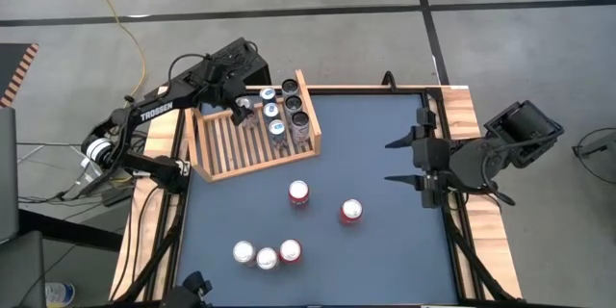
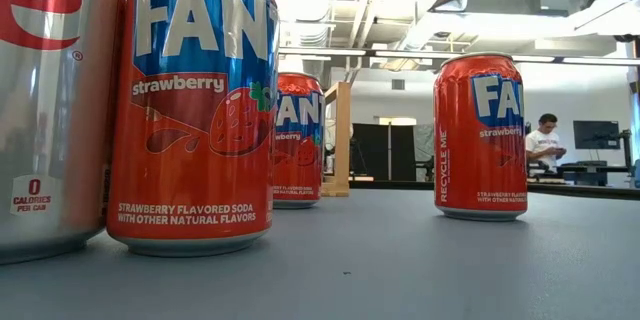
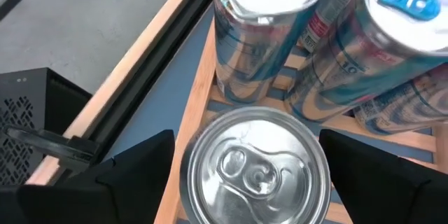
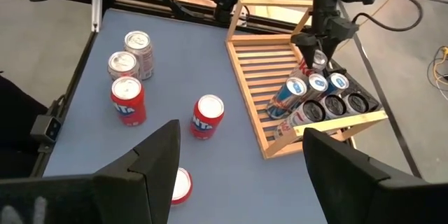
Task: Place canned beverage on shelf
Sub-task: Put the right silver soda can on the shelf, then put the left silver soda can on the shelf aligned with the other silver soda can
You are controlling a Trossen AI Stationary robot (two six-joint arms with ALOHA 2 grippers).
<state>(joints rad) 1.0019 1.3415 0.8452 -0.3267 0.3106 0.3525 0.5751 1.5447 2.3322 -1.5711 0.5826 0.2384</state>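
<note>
The light-wood slatted shelf lies at the table's far left. Several blue-and-silver cans stand in a block at its right end. A silver-topped can stands on the slats beside them, at the far board. My left gripper is open and slants down over this can with one finger on each side; a thin gap shows at the fingers. My right gripper hangs open and high over the table's right edge with nothing between its fingers.
Two red strawberry soda cans stand upright mid-table. A cluster of three cans, two silver and one red, stands near the front. A black box sits beyond the table's edge by the shelf. Bare blue tabletop lies at the right.
</note>
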